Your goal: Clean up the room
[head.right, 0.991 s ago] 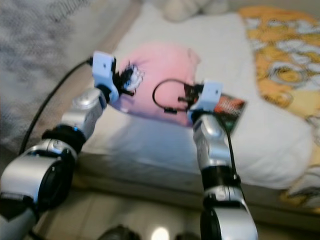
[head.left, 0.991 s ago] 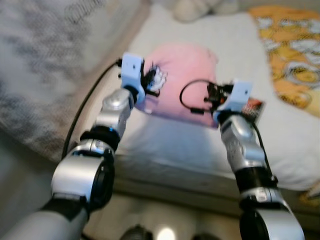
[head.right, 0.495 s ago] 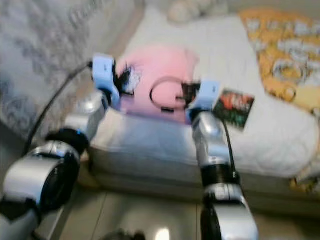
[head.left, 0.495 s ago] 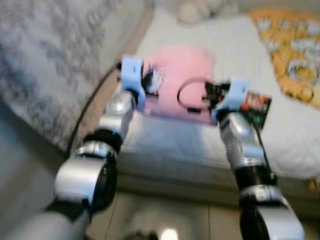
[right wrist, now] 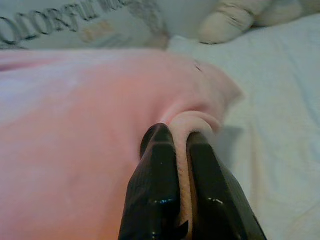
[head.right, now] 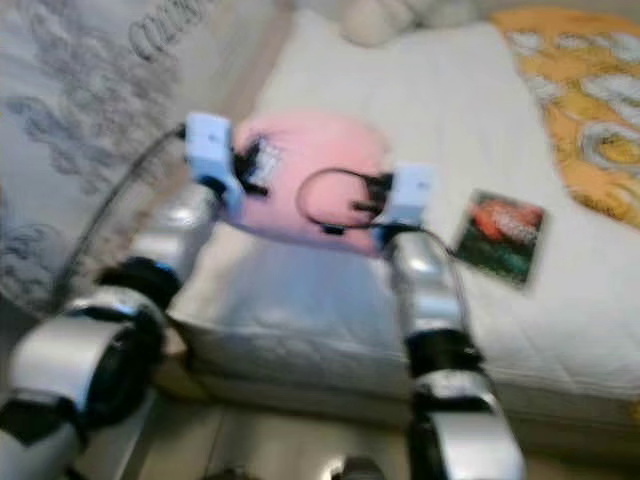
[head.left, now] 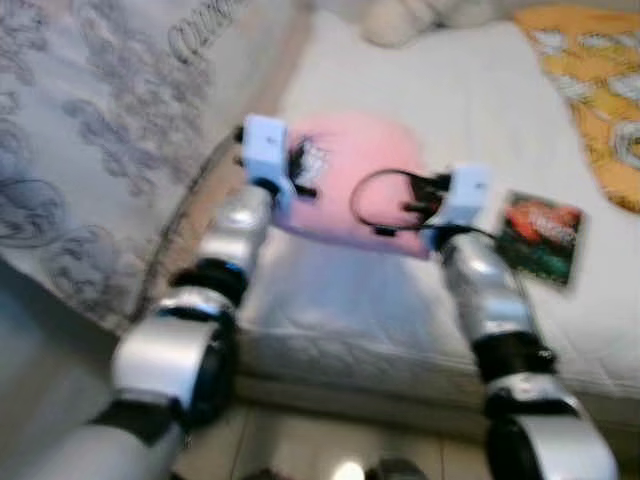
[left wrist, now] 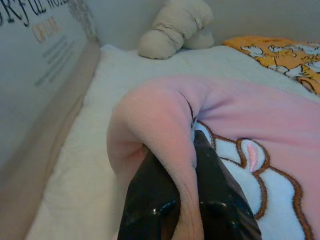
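Pink pillow (head.left: 350,180) is stretched sideways across the bed (head.left: 420,290), left claw (left wrist: 187,145) and right claw (right wrist: 175,137) each pinched tight on a fold of it.

1. The pillow (head.left: 350,180) lies at centre frame on the bed (head.left: 400,300).
2. The left end effector (left wrist: 182,165) and right end effector (right wrist: 175,150) each pinch a pillow fold.
3. A booklet (head.left: 540,238) lies to the right.
4. A stuffed toy (head.left: 395,20) sits at top centre.
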Motion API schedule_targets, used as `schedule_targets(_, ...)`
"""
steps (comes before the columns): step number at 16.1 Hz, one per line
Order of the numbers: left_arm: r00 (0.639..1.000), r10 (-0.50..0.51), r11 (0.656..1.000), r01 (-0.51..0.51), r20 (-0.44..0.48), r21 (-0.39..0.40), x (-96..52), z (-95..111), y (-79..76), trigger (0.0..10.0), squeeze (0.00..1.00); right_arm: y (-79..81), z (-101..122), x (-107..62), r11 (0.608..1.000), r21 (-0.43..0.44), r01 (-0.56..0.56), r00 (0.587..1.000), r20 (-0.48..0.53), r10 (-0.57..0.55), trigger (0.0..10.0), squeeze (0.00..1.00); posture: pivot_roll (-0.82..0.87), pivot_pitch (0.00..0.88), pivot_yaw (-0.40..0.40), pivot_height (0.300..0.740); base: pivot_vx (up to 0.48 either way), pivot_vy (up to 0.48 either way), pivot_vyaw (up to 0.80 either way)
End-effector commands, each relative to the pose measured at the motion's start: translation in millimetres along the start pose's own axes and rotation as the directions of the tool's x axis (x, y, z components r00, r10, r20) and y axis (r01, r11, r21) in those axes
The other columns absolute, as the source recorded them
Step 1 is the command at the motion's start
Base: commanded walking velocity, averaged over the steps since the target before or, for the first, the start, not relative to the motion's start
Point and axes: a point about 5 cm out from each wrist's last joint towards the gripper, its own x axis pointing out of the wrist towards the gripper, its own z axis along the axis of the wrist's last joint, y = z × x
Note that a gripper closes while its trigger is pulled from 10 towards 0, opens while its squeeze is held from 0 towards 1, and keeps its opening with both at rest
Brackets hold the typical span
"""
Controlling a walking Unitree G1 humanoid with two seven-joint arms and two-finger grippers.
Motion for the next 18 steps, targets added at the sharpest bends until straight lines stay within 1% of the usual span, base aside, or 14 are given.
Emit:
schedule_targets(1,0.994,0.079,0.997,-0.081,0.078,0.016,-0.3,21,21.3,10.0,0.00,5.4,7,3.3,1.000,-0.005,-0.016,1.000,0.025,0.016,10.0,0.00,0.05,0.000,0.018,0.740,0.480,0.000,0.55)
schedule_targets(4,0.988,0.135,0.991,-0.135,0.068,-0.007,-1.8,17,25.5,10.0,0.00,5.6,4,12.1,0.998,-0.051,-0.047,0.999,-0.030,0.045,10.0,0.00,0.06,0.000,0.001,0.740,0.474,0.000,0.54)
schedule_targets(5,0.987,0.150,0.989,-0.150,0.064,-0.010,-1.9,16,26.7,10.0,0.00,6.3,1,17.0,0.995,-0.076,-0.068,0.995,-0.077,0.062,10.0,0.00,0.06,0.000,-0.008,0.740,0.469,0.000,0.55)
schedule_targets(6,0.985,0.159,0.987,-0.159,0.072,-0.012,-2.4,16,28.0,10.0,0.00,4.6,0,19.7,0.994,-0.089,-0.057,0.994,-0.098,0.048,10.0,0.00,0.06,0.000,-0.010,0.740,0.469,0.000,0.00)
schedule_targets(7,0.987,0.157,0.987,-0.155,0.037,-0.044,-3.7,6,27.4,10.0,0.00,-0.8,-8,22.2,0.989,-0.142,-0.045,0.986,-0.163,0.021,10.0,0.00,0.08,0.000,-0.029,0.740,0.000,0.000,0.00)
schedule_targets(8,0.989,0.145,0.985,-0.145,-0.006,-0.092,-5.3,-5,24.6,10.0,0.00,-4.0,-17,20.4,0.983,-0.178,-0.045,0.979,-0.205,0.008,10.0,0.00,0.09,0.000,-0.045,0.740,0.000,0.000,0.00)
schedule_targets(9,0.989,0.144,0.983,-0.145,-0.022,-0.115,-6.1,-10,23.5,10.0,0.00,-5.7,-20,19.2,0.981,-0.191,-0.041,0.976,-0.219,-0.002,10.0,0.00,0.09,0.000,-0.045,0.740,0.000,0.000,0.00)
schedule_targets(10,0.990,0.131,0.981,-0.137,-0.052,-0.137,-8.2,-21,18.1,10.0,0.00,-9.2,-29,15.3,0.973,-0.230,-0.039,0.968,-0.249,-0.020,10.0,0.00,0.09,0.000,-0.060,0.740,0.000,0.000,0.00)
schedule_targets(12,0.987,0.090,0.986,-0.107,-0.131,-0.129,-14.0,-45,3.3,10.0,0.00,-12.7,-48,6.6,0.962,-0.271,-0.031,0.953,-0.298,-0.053,10.0,0.00,0.07,0.000,-0.067,0.740,0.000,0.000,0.00)
schedule_targets(13,0.985,0.075,0.989,-0.093,-0.153,-0.117,-15.6,-52,-2.5,10.0,0.00,-12.6,-52,4.5,0.961,-0.275,-0.028,0.952,-0.302,-0.059,10.0,0.00,0.07,0.000,-0.070,0.740,0.000,0.000,0.00)
schedule_targets(14,0.984,0.041,0.996,-0.053,-0.171,-0.066,-17.1,-59,-11.2,10.0,0.00,-10.8,-58,1.7,0.963,-0.269,-0.028,0.948,-0.312,-0.059,10.0,0.00,0.06,0.000,-0.070,0.740,0.000,0.000,0.00)
schedule_targets(15,0.984,0.000,0.998,-0.010,-0.178,-0.055,-17.6,-62,-18.7,10.0,0.00,-9.8,-65,-1.7,0.970,-0.244,-0.015,0.942,-0.330,-0.069,10.0,0.00,0.05,0.000,-0.069,0.740,0.000,0.000,0.00)
schedule_targets(17,0.984,0.006,0.999,-0.015,-0.179,-0.050,-15.3,-58,-19.8,10.0,0.00,-6.4,-73,-5.8,0.975,-0.221,-0.007,0.937,-0.341,-0.071,10.0,0.00,0.03,0.000,-0.057,0.740,0.000,0.000,0.00)
schedule_targets(18,0.984,-0.008,0.999,-0.001,-0.177,-0.051,-14.0,-57,-22.8,10.0,0.00,-6.7,-76,-7.1,0.976,-0.216,0.007,0.936,-0.343,-0.082,10.0,0.00,0.03,0.000,-0.055,0.740,0.000,0.000,0.00)
